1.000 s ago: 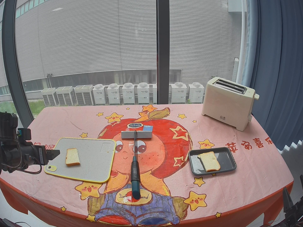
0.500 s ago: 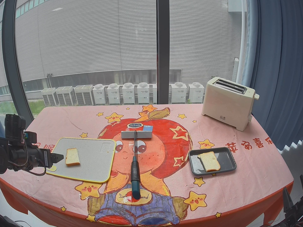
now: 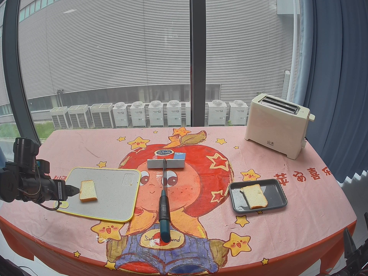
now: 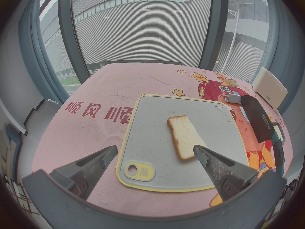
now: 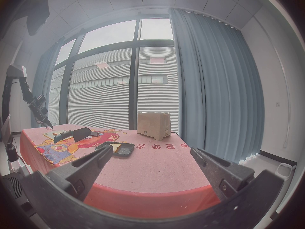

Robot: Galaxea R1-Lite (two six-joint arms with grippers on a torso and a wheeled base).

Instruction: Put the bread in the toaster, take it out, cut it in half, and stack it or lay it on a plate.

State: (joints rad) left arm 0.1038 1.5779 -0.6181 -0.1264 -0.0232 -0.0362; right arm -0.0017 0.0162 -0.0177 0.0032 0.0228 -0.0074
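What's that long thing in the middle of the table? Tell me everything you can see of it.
It is a knife with a broad, dark blade and a teal handle. It stands on its edge rather than lying flat. The blade's far end is slotted into a small grey holder, and the handle points toward the robot. It sits between the cutting board and the dark tray. Nothing is holding it.

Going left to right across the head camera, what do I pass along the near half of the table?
left gripper → bread piece on the cutting board → knife → dark tray holding a bread slice
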